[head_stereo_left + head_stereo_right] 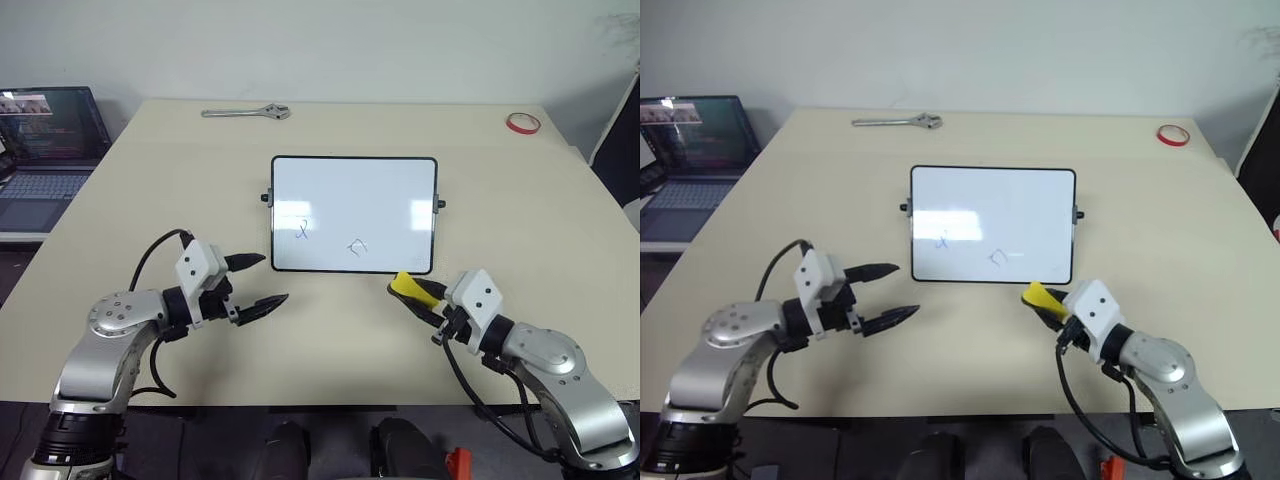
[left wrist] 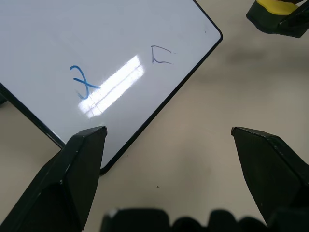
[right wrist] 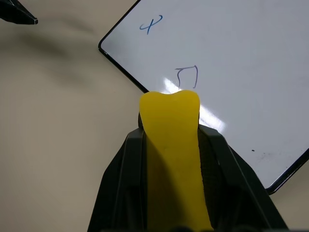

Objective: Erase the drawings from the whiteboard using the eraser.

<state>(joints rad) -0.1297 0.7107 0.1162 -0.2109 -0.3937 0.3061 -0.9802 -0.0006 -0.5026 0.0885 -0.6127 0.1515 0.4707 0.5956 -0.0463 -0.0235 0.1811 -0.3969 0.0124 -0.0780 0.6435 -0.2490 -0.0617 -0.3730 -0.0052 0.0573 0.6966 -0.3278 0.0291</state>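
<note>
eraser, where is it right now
In the left eye view the eraser is clamped in the right gripper, on the robot's right, just off the near right corner of the whiteboard.

Glossy white whiteboard (image 1: 354, 210) ahead of the right end effector (image 1: 412, 292), matt beige bench (image 1: 150, 200), shiny metal wrench (image 1: 246, 113) beyond.

The two head views look forward and down over the table (image 1: 120, 200). Both wrist views look closely, from opposite sides, at the near edge of the whiteboard (image 2: 58, 43).
</note>
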